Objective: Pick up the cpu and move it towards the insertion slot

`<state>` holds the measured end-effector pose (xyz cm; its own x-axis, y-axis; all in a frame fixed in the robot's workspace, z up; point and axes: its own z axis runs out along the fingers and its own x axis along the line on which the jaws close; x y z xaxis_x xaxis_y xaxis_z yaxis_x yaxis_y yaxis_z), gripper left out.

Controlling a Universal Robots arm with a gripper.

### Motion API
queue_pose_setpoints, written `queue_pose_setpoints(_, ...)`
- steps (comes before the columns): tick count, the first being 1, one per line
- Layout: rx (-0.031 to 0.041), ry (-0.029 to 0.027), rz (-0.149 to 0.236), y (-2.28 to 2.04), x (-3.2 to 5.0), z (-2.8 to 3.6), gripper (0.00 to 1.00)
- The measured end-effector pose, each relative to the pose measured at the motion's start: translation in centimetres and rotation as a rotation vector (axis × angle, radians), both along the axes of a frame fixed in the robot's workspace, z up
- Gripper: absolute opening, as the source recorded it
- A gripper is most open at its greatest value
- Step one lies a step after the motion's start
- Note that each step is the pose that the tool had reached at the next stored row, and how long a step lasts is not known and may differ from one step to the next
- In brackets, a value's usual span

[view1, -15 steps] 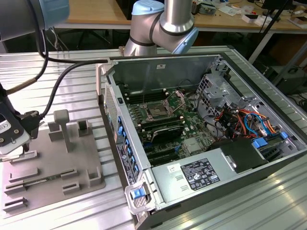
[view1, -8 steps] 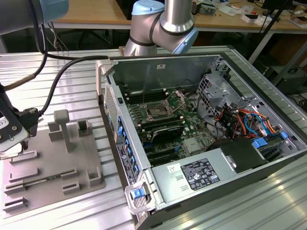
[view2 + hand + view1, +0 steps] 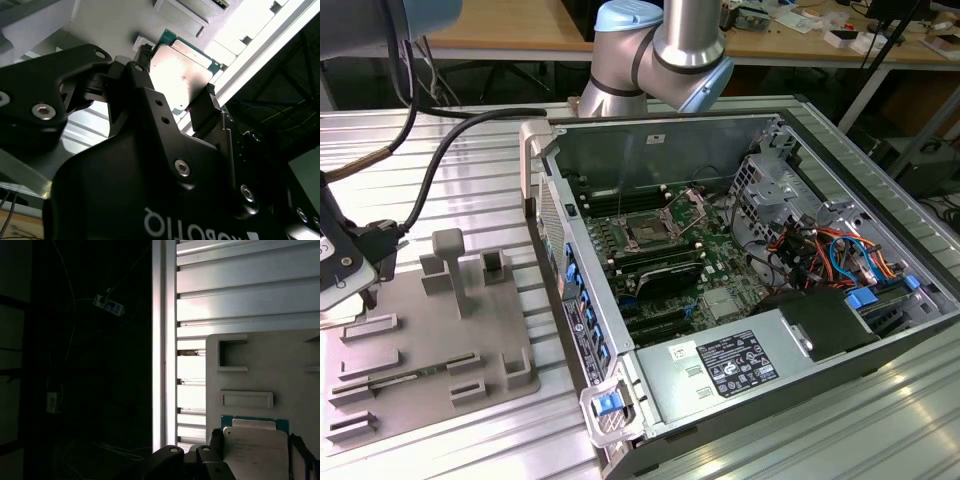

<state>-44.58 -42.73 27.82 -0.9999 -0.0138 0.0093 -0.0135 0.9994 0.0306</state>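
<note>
**Hand clenched on cpu at the tray, slot well apart**

Hand (image 3: 176, 75) is clamped on the cpu (image 3: 186, 67). In the second wrist view two black fingers (image 3: 206, 102) press opposite edges of the chip, and its flat silvery lid glares between them. A thin green board rim shows along one edge. The first wrist view shows the same grip: a pale square lid with rounded corners, a teal-green border peeking out past it, and a dark finger on each side.

The cpu sits over the grey tray (image 3: 270, 365), a matte moulded plastic plate with raised rectangular frames and blocks. The chip doesn't touch the tray but hangs clear above it.

The tray lies on the tabletop (image 3: 240, 290) — ribbed aluminium slats, brushed and bright. In the exterior view the tray is at that view's left. A thick black cable (image 3: 460, 150) curves over the slats toward the far left edge.

The insertion slot (image 3: 648, 229) is inside the open computer case (image 3: 650, 130) toward the exterior view's right. It is a square socket with a dark centre and a shiny metal frame, mounted on a green motherboard (image 3: 720, 290). It is well apart from the tray — the case's side wall stands between them.
</note>
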Motion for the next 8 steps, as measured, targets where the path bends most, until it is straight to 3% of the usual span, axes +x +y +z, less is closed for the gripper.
queue_pose_setpoints(8, -0.0002, 0.0004, 0.000, 0.00, -0.01, 0.08, 0.55)
